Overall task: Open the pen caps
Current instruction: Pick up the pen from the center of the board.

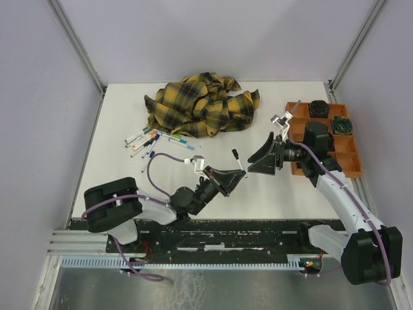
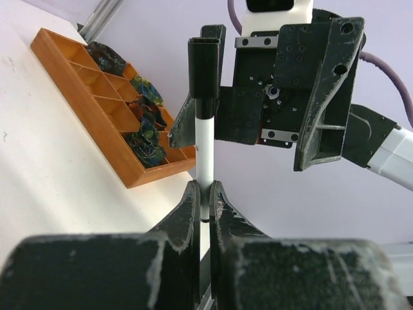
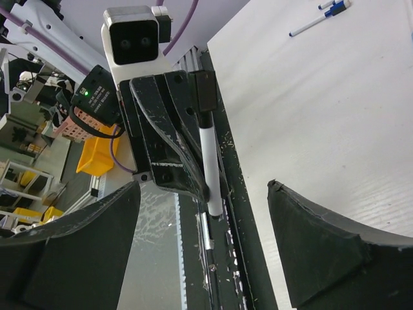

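Note:
My left gripper (image 1: 240, 174) is shut on a white pen (image 1: 241, 165) and holds it aslant above the table, its black cap (image 1: 236, 154) at the free top end. In the left wrist view the fingers (image 2: 191, 206) pinch the barrel (image 2: 204, 155) low down, with the cap (image 2: 204, 76) well above them. My right gripper (image 1: 258, 158) is open and empty, just right of the cap and facing it. In the right wrist view the pen (image 3: 209, 165) and its cap (image 3: 205, 90) stand between my wide-open fingers (image 3: 322, 245). Several more capped pens (image 1: 151, 139) lie at the back left.
A yellow-and-black plaid cloth (image 1: 203, 106) is bunched at the back centre. An orange compartment tray (image 1: 348, 169) with dark bundles stands at the right edge, also in the left wrist view (image 2: 84, 97). A black rail (image 1: 219, 239) runs along the near edge.

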`<state>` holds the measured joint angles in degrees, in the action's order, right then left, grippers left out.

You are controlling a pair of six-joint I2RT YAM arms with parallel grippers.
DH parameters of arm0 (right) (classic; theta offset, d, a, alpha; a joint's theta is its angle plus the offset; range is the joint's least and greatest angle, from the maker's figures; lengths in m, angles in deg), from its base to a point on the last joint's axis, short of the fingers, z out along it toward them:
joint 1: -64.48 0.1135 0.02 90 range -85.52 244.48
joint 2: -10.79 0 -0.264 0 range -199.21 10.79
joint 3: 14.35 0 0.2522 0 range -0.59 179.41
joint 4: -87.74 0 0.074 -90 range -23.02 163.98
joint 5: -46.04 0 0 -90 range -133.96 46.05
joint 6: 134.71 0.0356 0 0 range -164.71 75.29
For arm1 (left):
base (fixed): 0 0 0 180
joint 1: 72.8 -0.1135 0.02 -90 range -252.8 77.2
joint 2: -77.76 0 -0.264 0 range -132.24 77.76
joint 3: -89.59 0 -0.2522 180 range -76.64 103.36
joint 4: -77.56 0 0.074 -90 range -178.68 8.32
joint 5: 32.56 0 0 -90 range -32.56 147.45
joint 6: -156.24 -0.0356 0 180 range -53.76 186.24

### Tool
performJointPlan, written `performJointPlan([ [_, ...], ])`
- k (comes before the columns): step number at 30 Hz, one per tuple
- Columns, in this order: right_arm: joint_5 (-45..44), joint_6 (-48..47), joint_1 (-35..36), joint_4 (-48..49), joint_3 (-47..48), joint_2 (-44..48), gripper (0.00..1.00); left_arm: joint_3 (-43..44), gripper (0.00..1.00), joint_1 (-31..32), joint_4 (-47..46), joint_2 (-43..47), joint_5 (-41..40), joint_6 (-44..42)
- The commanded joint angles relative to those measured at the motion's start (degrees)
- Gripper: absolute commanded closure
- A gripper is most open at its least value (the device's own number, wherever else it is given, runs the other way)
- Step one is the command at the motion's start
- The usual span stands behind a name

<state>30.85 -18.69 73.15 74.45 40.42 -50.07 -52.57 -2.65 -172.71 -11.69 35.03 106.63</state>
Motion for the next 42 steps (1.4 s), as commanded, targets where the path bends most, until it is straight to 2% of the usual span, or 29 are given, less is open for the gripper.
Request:
performJointPlan([
  [1, 0.2, 0.0, 0.8, 2.9, 0.3, 0.0, 0.16, 3.3, 0.97, 1.0, -6.2, -3.0, -0.6, 2.7],
  [10, -0.4, -0.7, 2.5, 2.8, 0.0, 0.0, 0.38, 6.0, 0.97, 2.5, -8.3, -7.9, -0.7, 4.8],
  [17, -0.4, -3.9, 3.7, 0.2, 0.5, 0.2, 0.65, 6.0, 0.97, 2.7, -11.0, -9.9, -0.7, 6.1],
  [33, -1.8, -11.9, 4.5, -7.9, 2.1, 0.4, 0.68, 4.0, 0.97, 2.9, -11.9, -7.6, -1.5, 5.3],
  [42, -0.9, -14.1, 4.8, -9.2, 2.6, 0.5, 0.89, 3.9, 0.97, 2.9, -11.9, -7.4, -0.9, 5.4],
])
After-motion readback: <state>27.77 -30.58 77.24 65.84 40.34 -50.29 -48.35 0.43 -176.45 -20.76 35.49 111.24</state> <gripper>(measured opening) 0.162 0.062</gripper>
